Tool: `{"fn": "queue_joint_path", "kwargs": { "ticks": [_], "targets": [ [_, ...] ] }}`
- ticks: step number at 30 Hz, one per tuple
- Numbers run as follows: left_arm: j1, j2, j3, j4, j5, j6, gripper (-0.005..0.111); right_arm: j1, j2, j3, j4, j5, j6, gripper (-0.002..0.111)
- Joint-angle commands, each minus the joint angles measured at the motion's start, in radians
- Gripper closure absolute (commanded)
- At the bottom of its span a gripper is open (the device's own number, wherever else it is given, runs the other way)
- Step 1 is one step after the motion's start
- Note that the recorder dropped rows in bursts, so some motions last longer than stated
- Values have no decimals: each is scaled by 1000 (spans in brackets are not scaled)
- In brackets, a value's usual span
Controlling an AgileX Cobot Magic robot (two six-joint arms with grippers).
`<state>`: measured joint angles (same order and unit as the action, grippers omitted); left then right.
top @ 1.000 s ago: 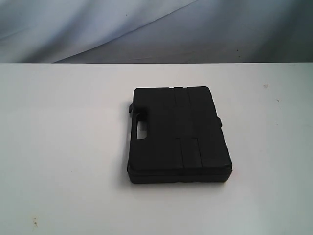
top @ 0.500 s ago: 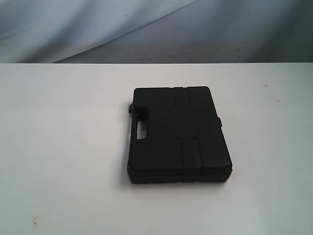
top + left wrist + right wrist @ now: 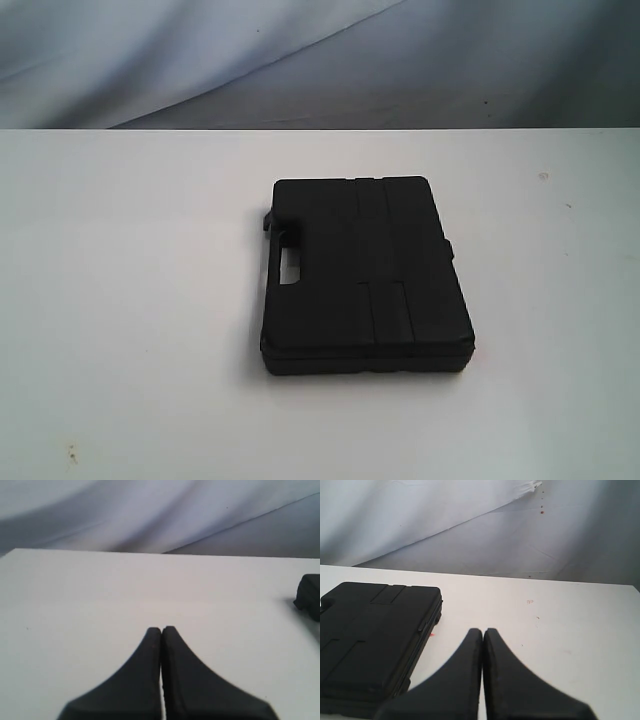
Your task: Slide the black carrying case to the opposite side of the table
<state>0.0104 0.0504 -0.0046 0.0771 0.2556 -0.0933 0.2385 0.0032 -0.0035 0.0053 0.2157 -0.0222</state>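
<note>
The black carrying case [image 3: 362,275] lies flat near the middle of the white table [image 3: 130,300], its handle cut-out facing left. No arm shows in the exterior view. In the left wrist view my left gripper [image 3: 161,629] is shut and empty above bare tabletop, and only a corner of the case [image 3: 309,595] shows at the frame's edge. In the right wrist view my right gripper [image 3: 483,630] is shut and empty too, with the case [image 3: 370,635] lying beside it, apart from the fingers.
A grey-blue cloth backdrop [image 3: 320,60] hangs behind the table's far edge [image 3: 320,129]. Small specks mark the tabletop [image 3: 543,176]. Bare white surface lies to the left and right of the case.
</note>
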Motion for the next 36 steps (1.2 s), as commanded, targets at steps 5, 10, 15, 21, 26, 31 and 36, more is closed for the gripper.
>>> {"fn": "queue_joint_path", "kwargs": {
  "ticks": [5, 10, 15, 21, 26, 31, 36],
  "targets": [
    [3, -1, 5, 48, -162, -2, 107, -7, -3, 3, 7, 6, 1, 108],
    [3, -1, 5, 42, -267, -20, 107, -7, -3, 3, 7, 6, 1, 108],
    [3, -1, 5, 37, -373, -41, 107, -7, -3, 3, 7, 6, 1, 108],
    [3, -1, 5, 42, -812, -203, 107, -7, -3, 3, 7, 6, 1, 108],
    [3, -1, 5, 291, -974, -248, 106, -7, -3, 3, 7, 6, 1, 108],
    [3, -1, 5, 408, -930, -245, 106, -7, -3, 3, 7, 6, 1, 108],
    [3, -1, -38, 369, -860, -274, 106, -7, -3, 3, 7, 6, 1, 108]
  ]
}}
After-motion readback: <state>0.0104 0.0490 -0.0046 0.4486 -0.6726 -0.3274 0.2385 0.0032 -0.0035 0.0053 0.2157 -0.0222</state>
